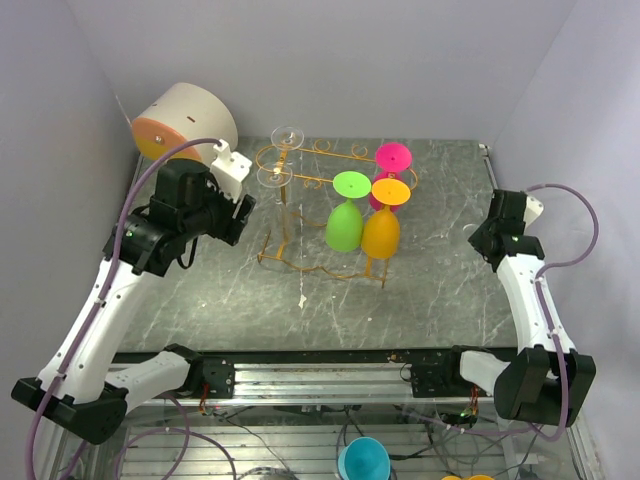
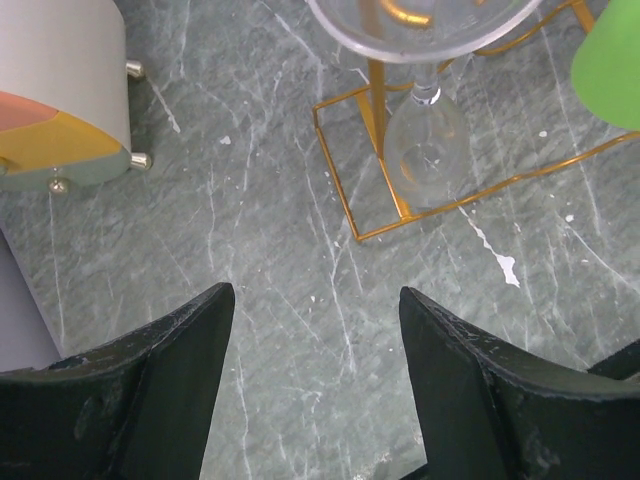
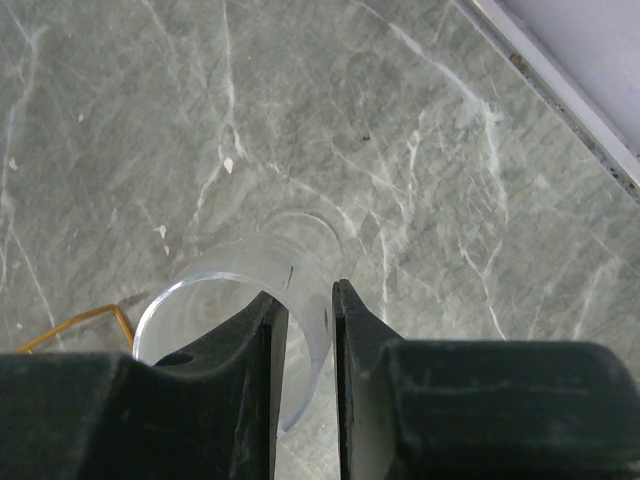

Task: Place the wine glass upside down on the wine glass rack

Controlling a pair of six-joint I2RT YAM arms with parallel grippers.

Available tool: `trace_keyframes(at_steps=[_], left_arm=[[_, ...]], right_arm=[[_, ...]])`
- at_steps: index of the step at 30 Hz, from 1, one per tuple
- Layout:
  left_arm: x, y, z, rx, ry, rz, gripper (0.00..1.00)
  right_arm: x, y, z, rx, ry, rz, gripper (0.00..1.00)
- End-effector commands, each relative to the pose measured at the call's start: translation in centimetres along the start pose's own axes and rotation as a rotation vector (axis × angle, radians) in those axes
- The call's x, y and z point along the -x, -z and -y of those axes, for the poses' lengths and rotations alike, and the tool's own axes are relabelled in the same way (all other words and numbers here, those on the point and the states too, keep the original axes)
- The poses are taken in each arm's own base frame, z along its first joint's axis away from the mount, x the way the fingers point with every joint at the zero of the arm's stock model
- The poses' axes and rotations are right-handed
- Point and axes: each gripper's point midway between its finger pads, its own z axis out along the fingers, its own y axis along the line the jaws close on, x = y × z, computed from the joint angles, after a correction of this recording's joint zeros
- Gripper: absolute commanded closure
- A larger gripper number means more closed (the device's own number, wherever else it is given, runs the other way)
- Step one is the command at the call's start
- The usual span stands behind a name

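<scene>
Black right gripper (image 3: 310, 295) astride the clear wine glass (image 3: 245, 270) wall, centre right of top view; clamped. Left gripper (image 2: 315, 293) spread wide above marble table (image 2: 250, 200). Farther, upper centre, golden wine glass rack (image 1: 284, 220).

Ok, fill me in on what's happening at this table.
The right gripper is pinching the wall of a clear wine glass standing on the table, far right, one finger inside the bowl. The left gripper hangs open and empty beside the wine glass rack, where a green glass, orange glass and pink glass hang upside down already.
</scene>
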Motion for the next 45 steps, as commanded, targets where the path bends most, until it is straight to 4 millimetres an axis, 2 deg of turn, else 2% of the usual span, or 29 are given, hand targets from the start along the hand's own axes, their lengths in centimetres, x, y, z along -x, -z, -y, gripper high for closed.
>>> trace_keyframes(at_steps=[1,5,8,10,14,16,20,22,25,30,35,36,41,43,45], left_arm=[[1.9,2.7,1.0,-0.065,-0.022,0.025,0.23],[3.4,4.8,1.2,-0.089,-0.014,0.036,0.23],[4.5,6.3,1.4,-0.107,-0.010,0.056,0.22],[4.9,6.9,1.5,-0.112,-0.003,0.067,0.22],[5.1,7.5,1.9,-0.139,0.002,0.078,0.22],[5.9,8.1,2.4,-0.168,0.019,0.103,0.22],[9.5,9.4,2.7,-0.185,0.167,0.204,0.20],[11.4,10.0,2.9,-0.203,0.245,0.255,0.18],[14.2,10.5,4.4,-0.305,0.337,0.319,0.17],[18.7,9.6,6.8,-0.505,0.479,0.379,0.20],[23.0,7.5,7.8,-0.644,0.676,0.449,0.21],[24.2,7.2,8.0,-0.688,0.723,0.472,0.21],[26.7,3.6,8.8,-0.835,0.969,0.423,0.22],[27.8,3.0,9.2,-0.881,1.005,0.424,0.19],[28.8,2.6,9.4,-0.883,1.022,0.436,0.19]], right_arm=[[-1.2,1.6,-0.1,0.051,0.020,-0.064,1.00],[3.9,5.0,-1.8,0.127,-0.024,0.074,1.00],[6.6,7.1,-3.4,0.208,-0.061,0.140,1.00],[7.6,7.9,-4.3,0.255,-0.073,0.158,1.00],[8.3,8.3,-5.0,0.280,-0.068,0.160,1.00],[8.7,8.8,-5.4,0.305,-0.068,0.177,1.00],[10.7,10.5,-6.3,0.358,-0.075,0.231,1.00],[12.2,11.7,-6.8,0.388,-0.079,0.270,1.00],[15.1,14.1,-7.5,0.432,-0.095,0.370,1.00],[19.5,16.7,-8.7,0.481,-0.120,0.500,1.00],[22.3,19.2,-11.3,0.648,-0.174,0.599,1.00],[22.6,19.7,-11.8,0.685,-0.187,0.615,1.00],[23.7,21.7,-13.9,0.844,-0.253,0.680,1.00],[23.6,22.2,-14.8,0.883,-0.284,0.700,1.00],[23.2,22.7,-16.7,0.902,-0.288,0.709,1.00]])
